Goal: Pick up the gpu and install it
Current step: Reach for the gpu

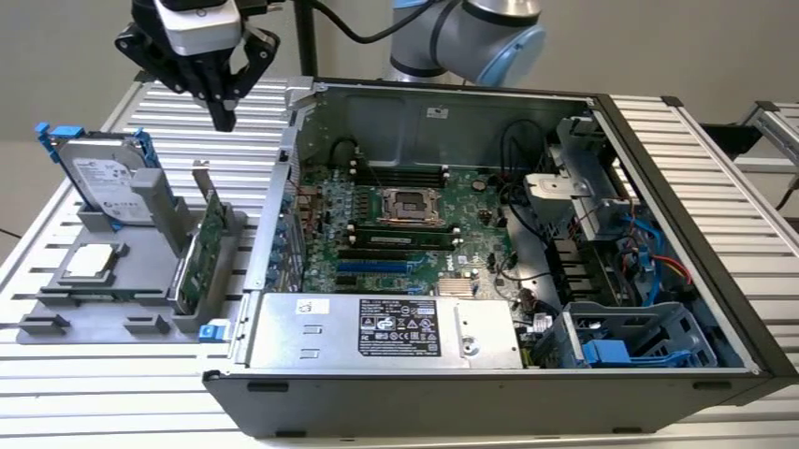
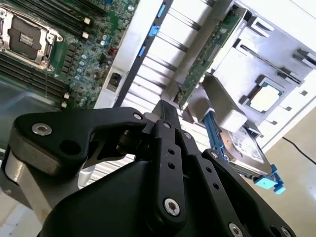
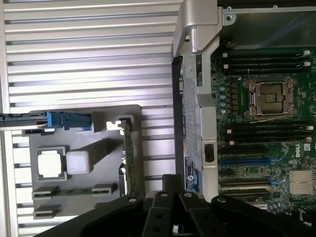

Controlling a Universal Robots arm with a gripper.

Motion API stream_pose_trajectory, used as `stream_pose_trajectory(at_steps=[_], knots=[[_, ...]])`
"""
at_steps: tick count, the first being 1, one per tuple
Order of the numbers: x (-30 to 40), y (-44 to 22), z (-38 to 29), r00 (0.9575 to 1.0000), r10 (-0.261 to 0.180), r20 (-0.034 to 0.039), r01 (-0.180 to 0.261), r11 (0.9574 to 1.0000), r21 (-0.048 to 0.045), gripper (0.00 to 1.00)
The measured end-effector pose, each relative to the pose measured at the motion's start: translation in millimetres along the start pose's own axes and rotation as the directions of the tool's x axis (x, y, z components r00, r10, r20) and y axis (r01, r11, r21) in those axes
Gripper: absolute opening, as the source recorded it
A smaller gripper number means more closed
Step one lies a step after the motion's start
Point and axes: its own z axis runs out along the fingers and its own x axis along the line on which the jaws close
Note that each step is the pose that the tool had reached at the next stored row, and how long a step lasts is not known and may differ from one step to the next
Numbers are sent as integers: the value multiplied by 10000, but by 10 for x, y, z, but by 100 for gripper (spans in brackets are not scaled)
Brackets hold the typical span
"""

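Note:
The gpu (image 1: 200, 245) stands on edge in a grey holder (image 1: 125, 323) on the exterior view's left, green board showing and silver bracket at the top. In the first wrist view the gpu (image 3: 128, 158) appears as a thin green strip; in the second wrist view the gpu (image 2: 207, 54) is a slanted green edge. My gripper (image 1: 225, 120) hangs high above the table, behind the holder and well clear of the card. Its black fingers point down, shut with nothing between them, and the gripper appears in both wrist views (image 2: 165, 106) (image 3: 172, 178).
An open computer case (image 1: 699, 215) lies on the slatted table, its motherboard (image 1: 399, 215) and blue slots (image 3: 244, 160) exposed. On the holder also sit a hard drive in a blue frame (image 1: 107, 178) and a square CPU chip (image 1: 94, 262). The case wall (image 1: 281, 215) stands next to the gpu.

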Motion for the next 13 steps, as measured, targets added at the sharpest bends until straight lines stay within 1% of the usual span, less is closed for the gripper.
stream_pose_trajectory(at_steps=[13], knots=[[258, -31, -6, 10000, 0, 0, 0, 10000, 0, 0]])
